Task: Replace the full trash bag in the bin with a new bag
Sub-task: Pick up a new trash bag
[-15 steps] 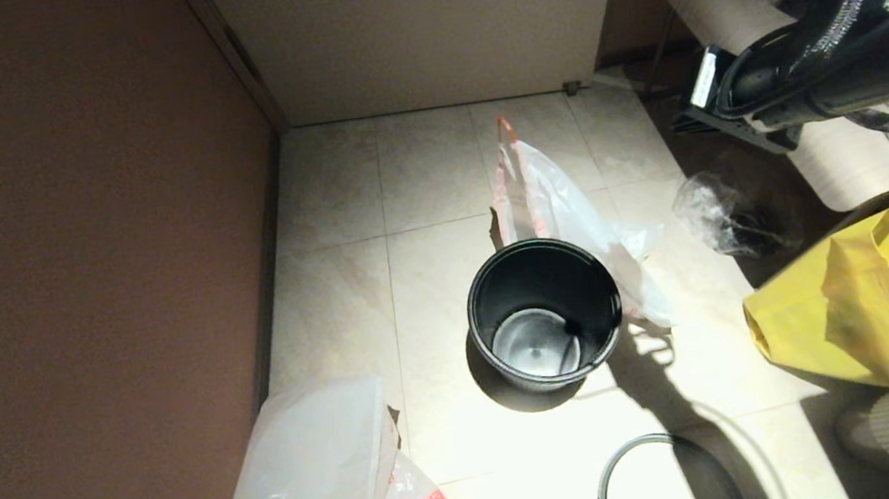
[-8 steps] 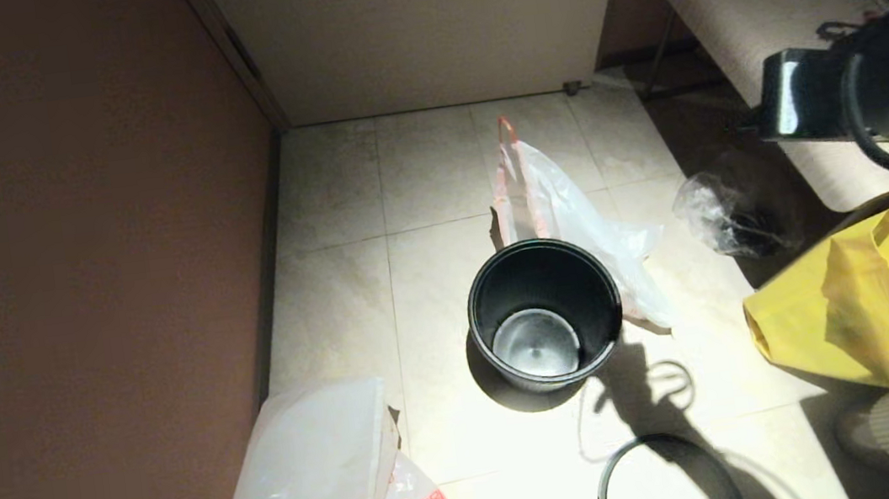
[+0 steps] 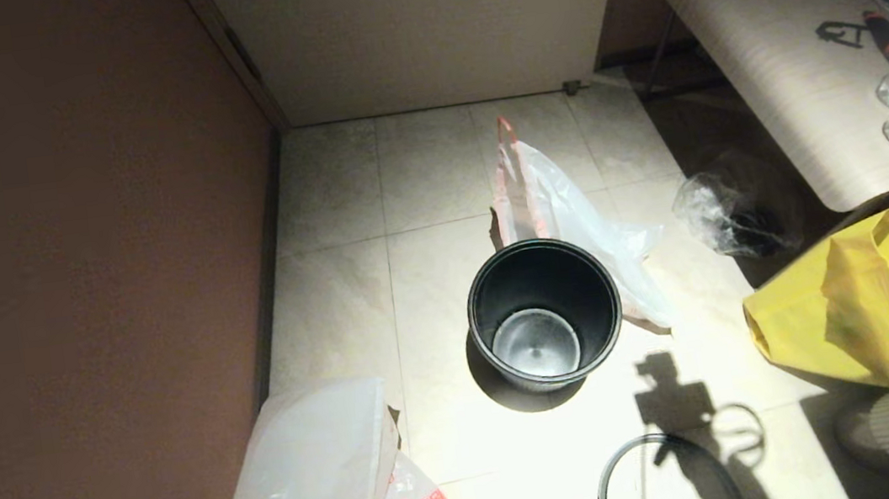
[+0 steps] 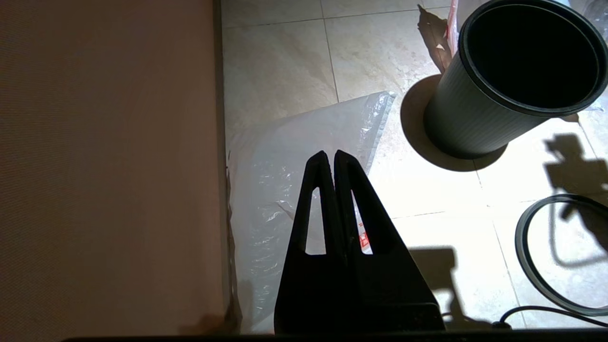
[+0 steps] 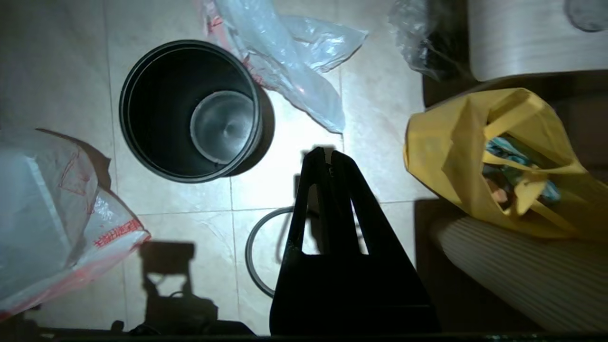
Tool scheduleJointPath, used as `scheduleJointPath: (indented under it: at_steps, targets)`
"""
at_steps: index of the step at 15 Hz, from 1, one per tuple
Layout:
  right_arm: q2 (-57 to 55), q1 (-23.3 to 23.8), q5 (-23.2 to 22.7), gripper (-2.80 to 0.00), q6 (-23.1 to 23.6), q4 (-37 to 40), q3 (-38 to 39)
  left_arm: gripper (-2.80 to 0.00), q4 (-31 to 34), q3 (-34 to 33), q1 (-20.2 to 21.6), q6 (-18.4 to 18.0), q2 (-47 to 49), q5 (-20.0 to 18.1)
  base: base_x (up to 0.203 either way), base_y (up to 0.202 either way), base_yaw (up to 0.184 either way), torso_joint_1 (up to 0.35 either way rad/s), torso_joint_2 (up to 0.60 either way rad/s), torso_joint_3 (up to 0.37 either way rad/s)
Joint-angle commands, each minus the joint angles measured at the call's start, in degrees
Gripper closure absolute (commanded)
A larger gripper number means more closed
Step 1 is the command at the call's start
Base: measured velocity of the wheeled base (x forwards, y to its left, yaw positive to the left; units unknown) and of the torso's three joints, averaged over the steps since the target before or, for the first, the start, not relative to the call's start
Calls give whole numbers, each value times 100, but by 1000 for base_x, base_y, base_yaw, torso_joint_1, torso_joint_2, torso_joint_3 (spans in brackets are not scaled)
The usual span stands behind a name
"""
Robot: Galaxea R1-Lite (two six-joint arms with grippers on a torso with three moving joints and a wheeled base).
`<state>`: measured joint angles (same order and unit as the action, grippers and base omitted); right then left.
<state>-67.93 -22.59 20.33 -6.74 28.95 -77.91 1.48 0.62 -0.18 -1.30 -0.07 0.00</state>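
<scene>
While both end effectors, left (image 4: 331,154) and right (image 5: 324,152), are held closed and empty, the round black bin (image 3: 544,313) is seen unlined beside the crinkled see-through full trash bag (image 3: 568,217).

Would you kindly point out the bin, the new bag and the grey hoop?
bin (image 3: 484,325): head view, left wall.
new bag (image 3: 310,469): head view, milky middle.
grey hoop (image 3: 606,480): head view, left arc.
</scene>
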Motion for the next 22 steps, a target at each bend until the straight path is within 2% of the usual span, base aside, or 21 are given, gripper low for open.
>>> scheduleJointPath:
  at_steps: [1, 6, 9, 13, 15, 18, 20, 22]
  targets:
    - [419, 195, 11, 0, -4, 29, 129, 0, 2, -1, 1, -2, -1, 9, 0, 0, 0, 0, 0, 0]
    - [1694, 392, -30, 0, 37, 364, 454, 0, 2, -1, 1, -2, -1, 4, 0, 0, 0, 0, 0, 0]
    - [2442, 1054, -37, 0, 55, 843, 649, 0, 2, -1, 1, -2, -1, 9, 0, 0, 0, 0, 0, 0]
    - [3333, 2051, -38, 0, 34, 928, 814, 0, 2, -1, 1, -2, -1, 0, 0, 0, 0, 0, 0, 0]
    - [3897, 2384, -43, 0, 29, 928, 1084, 0, 2, -1, 1, -2, -1, 6, 0, 0, 0, 0, 0, 0]
    - [4855, 2651, -341, 0, 212, 935, 1893, 0, 2, -1, 1, -2, -1, 0, 0, 0, 0, 0, 0, 0]
    - [5074, 2665, -510, 0, 366, 933, 2266, 0, 2, -1, 1, -2, -1, 8, 0, 0, 0, 0, 0, 0]
    - [5158, 2647, -1001, 0, 412, 930, 2526, 0, 2, -1, 1, -2, -1, 6, 0, 0, 0, 0, 0, 0]
